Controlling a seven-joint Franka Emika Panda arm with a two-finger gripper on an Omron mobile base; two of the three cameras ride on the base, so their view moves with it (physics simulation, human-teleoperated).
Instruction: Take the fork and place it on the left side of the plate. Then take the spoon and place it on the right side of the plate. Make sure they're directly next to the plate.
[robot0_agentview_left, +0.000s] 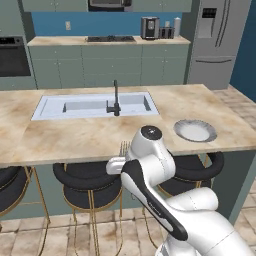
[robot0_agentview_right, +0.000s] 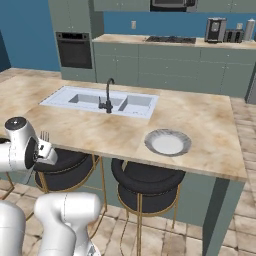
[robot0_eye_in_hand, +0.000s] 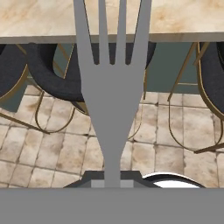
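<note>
Fork (robot0_eye_in_hand: 111, 100) pinched in the gripper (robot0_eye_in_hand: 112, 183), held off the front edge of the surface (robot0_agentview_left: 75, 135).

The gripper is closed on the fork's handle — the tines point up toward the surface edge, with black stools (robot0_eye_in_hand: 48, 74) and tiled floor (robot0_eye_in_hand: 52, 148) behind them. In the left base view the tines (robot0_agentview_left: 124, 147) peek out just beside the arm, at the near edge of the surface. The plate (robot0_agentview_left: 195, 130) lies on the surface to the right, well apart from the fork, in front of the sink (robot0_agentview_left: 95, 105).
</note>
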